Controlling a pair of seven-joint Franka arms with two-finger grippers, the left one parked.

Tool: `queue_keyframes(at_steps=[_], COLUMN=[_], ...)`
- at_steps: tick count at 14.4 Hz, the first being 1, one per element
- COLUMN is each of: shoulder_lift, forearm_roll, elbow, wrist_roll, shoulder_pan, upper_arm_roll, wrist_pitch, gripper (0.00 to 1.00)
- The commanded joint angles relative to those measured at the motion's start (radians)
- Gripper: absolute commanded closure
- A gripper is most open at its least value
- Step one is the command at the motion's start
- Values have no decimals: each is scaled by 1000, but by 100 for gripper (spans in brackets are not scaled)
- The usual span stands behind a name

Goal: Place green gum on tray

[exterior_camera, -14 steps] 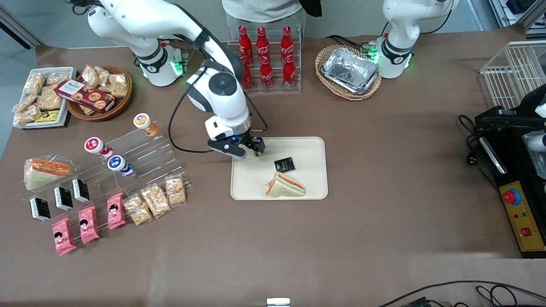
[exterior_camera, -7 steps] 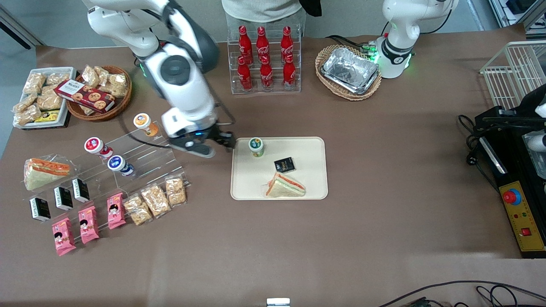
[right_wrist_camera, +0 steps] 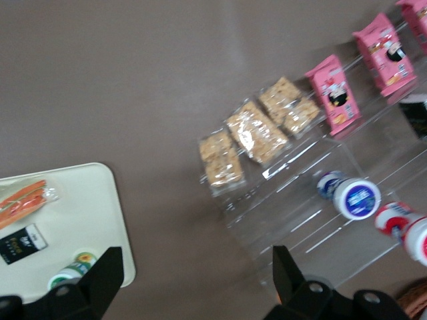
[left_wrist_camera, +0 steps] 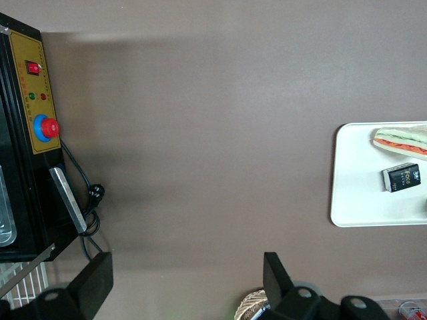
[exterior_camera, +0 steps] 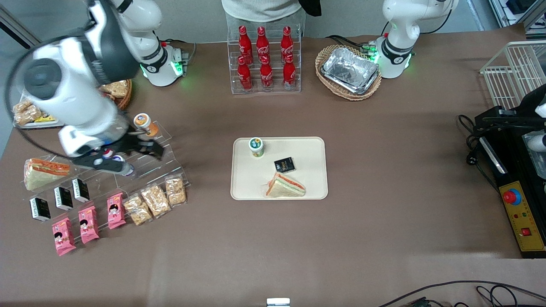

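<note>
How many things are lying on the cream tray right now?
3 on the tray: green gum farthest from the camera, black packet in the middle, sandwich nearest. The gripper is over the clear rack.

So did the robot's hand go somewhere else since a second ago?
Yes. The gripper left the tray, where the green gum now stands, and swung to the clear stepped rack toward the working arm's end.
</note>
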Motion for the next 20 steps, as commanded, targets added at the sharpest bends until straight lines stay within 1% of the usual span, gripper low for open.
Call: queue_keyframes(at_steps=[1, 2, 4, 6, 8, 9, 11, 12, 13, 18, 20], shoulder_lift=[5, 10, 21, 16, 11, 13, 14, 14, 14, -4, -18], forearm_roll=[23, 21, 23, 32, 35, 34, 31, 34, 37, 38, 40], elbow=[52, 77, 124, 131, 144, 161, 197, 197, 197, 197, 197], wrist_roll=[-78, -81, -166, -309, -364, -405, -520, -538, -539, -527, -529], shoulder_pan=[-54, -53, -7, 1, 7, 16, 85, 116, 133, 161, 158], upper_arm_roll=[13, 10, -103, -163, -229, -275, -401, -462, -494, -498, -498], wrist_pitch=[-45, -71, -100, -112, -154, -167, -174, -174, -172, -175, -210], gripper=[0, 1, 1, 0, 0, 0, 0, 0, 0, 0, 0])
